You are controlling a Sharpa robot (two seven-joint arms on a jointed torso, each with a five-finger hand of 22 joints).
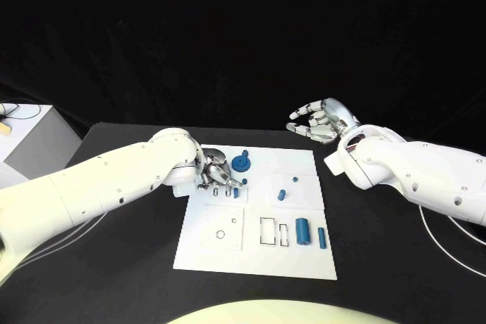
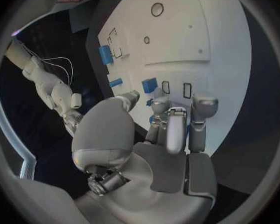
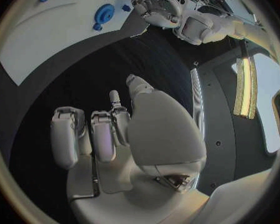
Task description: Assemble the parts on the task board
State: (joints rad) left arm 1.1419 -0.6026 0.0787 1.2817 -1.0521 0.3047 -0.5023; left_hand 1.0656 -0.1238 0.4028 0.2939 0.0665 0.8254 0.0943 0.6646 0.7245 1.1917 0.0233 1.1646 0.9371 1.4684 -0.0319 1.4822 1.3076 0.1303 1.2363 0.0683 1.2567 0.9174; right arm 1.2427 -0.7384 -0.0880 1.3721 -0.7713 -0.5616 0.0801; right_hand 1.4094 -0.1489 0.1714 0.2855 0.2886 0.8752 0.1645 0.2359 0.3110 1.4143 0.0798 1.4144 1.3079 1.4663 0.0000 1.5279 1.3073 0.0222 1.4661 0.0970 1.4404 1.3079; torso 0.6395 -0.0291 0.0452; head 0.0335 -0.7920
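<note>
left hand (image 1: 213, 171) is reaching down over the task board (image 1: 258, 257) top-left area, fingers part open above a small blue part (image 1: 236, 192), grip unclear | right hand (image 1: 320, 120) is hovering off the board above the bench (image 1: 385, 268), fingers loosely curled, holding nothing | blue gear (image 1: 242, 163) is sitting just beside left hand

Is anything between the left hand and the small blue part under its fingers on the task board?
Nothing visible. The left hand is directly over the blue part on the task board; whether the fingertips touch it is unclear.
</note>
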